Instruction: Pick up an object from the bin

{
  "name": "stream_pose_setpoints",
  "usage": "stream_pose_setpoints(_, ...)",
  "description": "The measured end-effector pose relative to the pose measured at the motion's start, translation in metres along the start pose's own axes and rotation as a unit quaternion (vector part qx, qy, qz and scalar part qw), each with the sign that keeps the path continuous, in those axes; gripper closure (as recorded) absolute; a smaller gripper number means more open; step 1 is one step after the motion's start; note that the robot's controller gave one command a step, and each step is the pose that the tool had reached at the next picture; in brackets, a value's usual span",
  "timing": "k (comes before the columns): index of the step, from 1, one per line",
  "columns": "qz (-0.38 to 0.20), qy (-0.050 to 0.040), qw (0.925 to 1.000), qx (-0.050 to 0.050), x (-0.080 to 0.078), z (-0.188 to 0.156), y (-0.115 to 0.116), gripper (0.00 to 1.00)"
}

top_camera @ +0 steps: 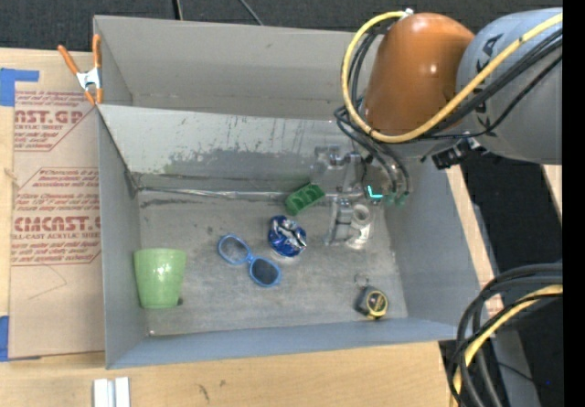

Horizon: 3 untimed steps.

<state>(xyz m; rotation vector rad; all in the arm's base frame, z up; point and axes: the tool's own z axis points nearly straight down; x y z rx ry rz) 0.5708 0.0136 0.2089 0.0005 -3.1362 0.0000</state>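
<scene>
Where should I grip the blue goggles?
Probably at the narrow bridge joining the two loops of the blue goggles, coming straight down from above with the fingers across it. They lie flat, and the loops on either side look wider and harder to pinch.

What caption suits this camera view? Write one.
Claw low in grey metal bin near crumpled blue wrapper and green plastic piece.

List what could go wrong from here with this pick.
The claw hangs low near the bin's right wall; a sideways move might scrape it. The green piece and the crumpled blue-and-white thing lie close beside the claw, so it could nudge them or catch the wrong one. The pale thing under the claw is hard to make out, so a grasp may slip.
</scene>
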Motion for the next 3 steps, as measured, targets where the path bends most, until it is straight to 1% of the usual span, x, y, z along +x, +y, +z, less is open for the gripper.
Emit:
stream_pose_setpoints(1, -0.022, -0.0002, 0.9998, 0.000, -0.002, 0.143, 0.021, 0.00)
stream_pose_setpoints(2, -0.021, -0.0036, 0.9998, 0.000, -0.004, 0.139, 0.021, 1.00)
stream_pose_setpoints(3, -0.038, -0.0087, 0.9992, 0.000, -0.007, -0.054, 0.026, 1.00)
